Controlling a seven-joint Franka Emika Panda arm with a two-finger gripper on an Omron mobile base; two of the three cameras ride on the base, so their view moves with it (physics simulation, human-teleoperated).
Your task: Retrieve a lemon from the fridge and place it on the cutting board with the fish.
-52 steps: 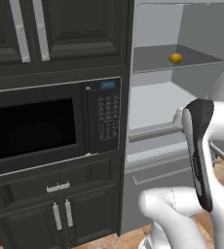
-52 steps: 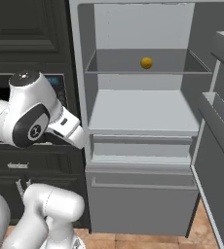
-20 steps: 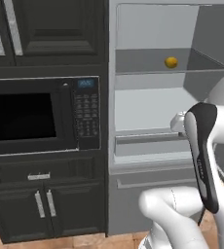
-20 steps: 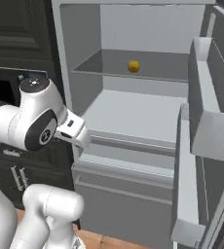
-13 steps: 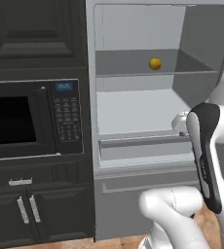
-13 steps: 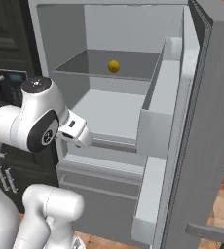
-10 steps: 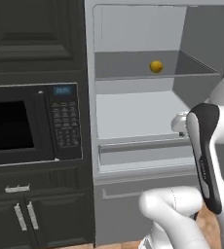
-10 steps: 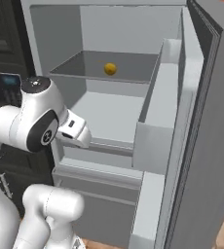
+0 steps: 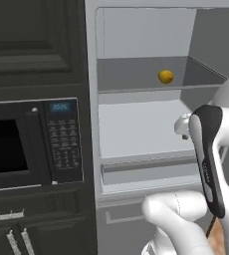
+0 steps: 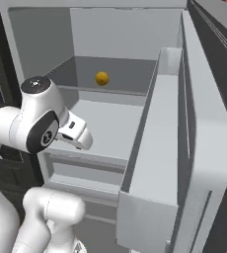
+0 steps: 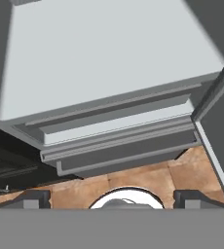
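The gripper [image 11: 112,197] stood open, its two dark fingertips [image 11: 33,198] set wide apart at the bottom of the hand view, with nothing between them. It looked down over the tiled floor [image 11: 148,177] and onto the front edge of a grey drawer [image 11: 119,151] in the lower part of the fridge [image 10: 204,123]. In the base views the white arm [image 10: 36,123] was folded in front of the open fridge, its elbow level with the wide lower shelf [image 9: 136,127], well short of the fruit. The fridge door [image 10: 160,158] hung open on the right, its light grey bins facing inward. Beyond the arm, one level up, the lemon [image 9: 166,76] sat alone on the upper shelf [image 9: 131,74], toward the front and a little right of centre in the left base view, apart from the walls. To the left of the fridge the black microwave [image 9: 34,144] was built into dark cabinets [image 9: 32,45], its keypad panel [image 9: 64,139] just beside the fridge's grey side wall
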